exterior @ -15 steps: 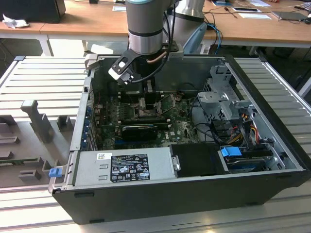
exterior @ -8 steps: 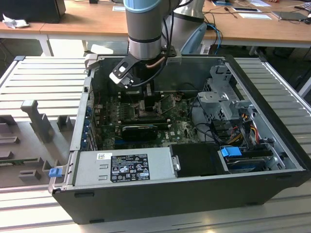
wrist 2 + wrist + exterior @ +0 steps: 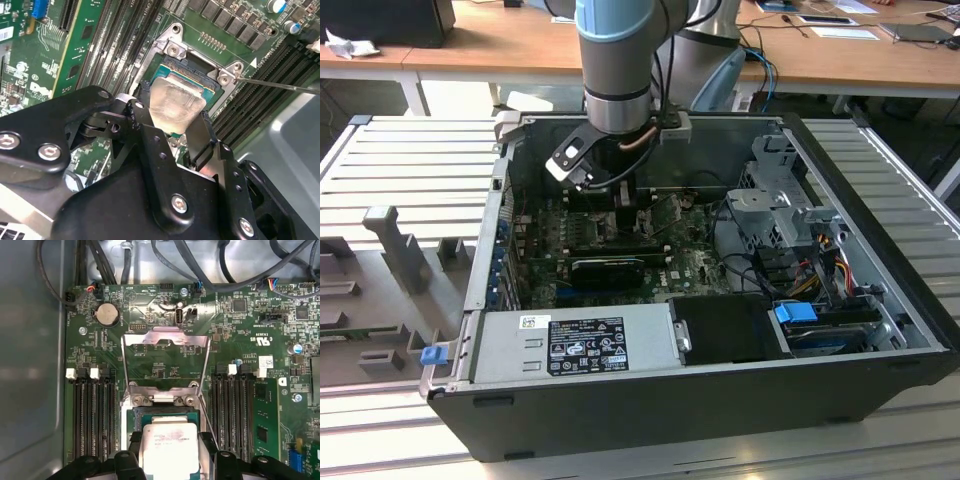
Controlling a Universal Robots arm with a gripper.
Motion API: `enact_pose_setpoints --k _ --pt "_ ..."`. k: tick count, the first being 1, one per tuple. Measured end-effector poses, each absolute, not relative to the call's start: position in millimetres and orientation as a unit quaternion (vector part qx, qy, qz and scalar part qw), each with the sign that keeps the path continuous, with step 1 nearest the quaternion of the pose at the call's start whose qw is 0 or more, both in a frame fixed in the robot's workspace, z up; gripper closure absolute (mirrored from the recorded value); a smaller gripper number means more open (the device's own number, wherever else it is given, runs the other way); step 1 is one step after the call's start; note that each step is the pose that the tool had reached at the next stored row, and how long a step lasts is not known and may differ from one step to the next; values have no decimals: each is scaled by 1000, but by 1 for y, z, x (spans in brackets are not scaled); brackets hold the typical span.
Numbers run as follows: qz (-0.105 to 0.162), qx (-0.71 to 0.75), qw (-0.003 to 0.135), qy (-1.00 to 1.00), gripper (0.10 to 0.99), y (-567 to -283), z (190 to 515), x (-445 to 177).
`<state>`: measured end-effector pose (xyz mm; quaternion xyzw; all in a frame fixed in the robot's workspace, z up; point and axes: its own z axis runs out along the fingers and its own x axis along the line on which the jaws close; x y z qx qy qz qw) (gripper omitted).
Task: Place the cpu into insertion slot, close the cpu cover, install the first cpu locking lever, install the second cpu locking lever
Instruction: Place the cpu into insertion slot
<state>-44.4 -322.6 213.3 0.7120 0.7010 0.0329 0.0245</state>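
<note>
Closest to the wrist cameras is the gripper (image 3: pixel 170 125); its two black fingers (image 3: pixel 145 127) press on two sides of the cpu (image 3: pixel 176 100), so it is closed on the chip; the first wrist view shows the same hold, with the gripper (image 3: pixel 170 450) around the silvery square.

The cpu sits right at the insertion slot (image 3: pixel 191 66) and covers the near part of it; the far part of the dark middle shows past the chip's edge; in the second wrist view the chip looks a bit tilted, so it seems not fully down in the slot, though this is hard to tell for sure.

Just past the slot, the cpu cover (image 3: pixel 140 337) is flipped open, away from the slot; its window shows the green board (image 3: pixel 235 325) and not the chip; whether it stands up or leans back cannot be told. A thin metal rod (image 3: pixel 280 86) sticks out from near the slot's corner; it looks like a locking lever that is not hooked down. Long black memory slots (image 3: pixel 92 410) run on both sides.

Farther out, in the exterior view, the arm (image 3: pixel 615 60) reaches down into the open computer case (image 3: pixel 670 410); a wooden table (image 3: pixel 500 50) stands behind it.

The first step looks almost done; closing the cover and fixing both levers are not yet done.
</note>
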Motion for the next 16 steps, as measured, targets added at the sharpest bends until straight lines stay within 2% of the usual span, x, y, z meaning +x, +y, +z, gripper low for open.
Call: enact_pose_setpoints --k 16 --pt "33 715 24 698 561 -317 205 -44"
